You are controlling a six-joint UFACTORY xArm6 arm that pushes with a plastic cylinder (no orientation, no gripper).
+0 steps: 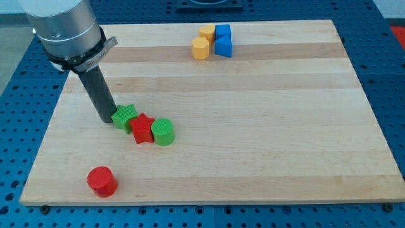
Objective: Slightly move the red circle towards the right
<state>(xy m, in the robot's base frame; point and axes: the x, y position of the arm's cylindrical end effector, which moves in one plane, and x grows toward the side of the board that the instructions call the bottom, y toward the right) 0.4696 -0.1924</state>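
The red circle [102,181] is a short red cylinder near the board's bottom left corner. My tip [106,119] is at the end of the dark rod, well above the red circle in the view, touching the left side of a green block [124,116]. A red star [143,128] lies just right of that green block, and a green cylinder [162,132] sits against the star's right side.
The wooden board [253,126] lies on a blue pegboard table. At the view's top sit two yellow blocks [203,42] and two blue blocks [223,40] in a tight cluster. The arm's grey body [66,28] stands over the top left corner.
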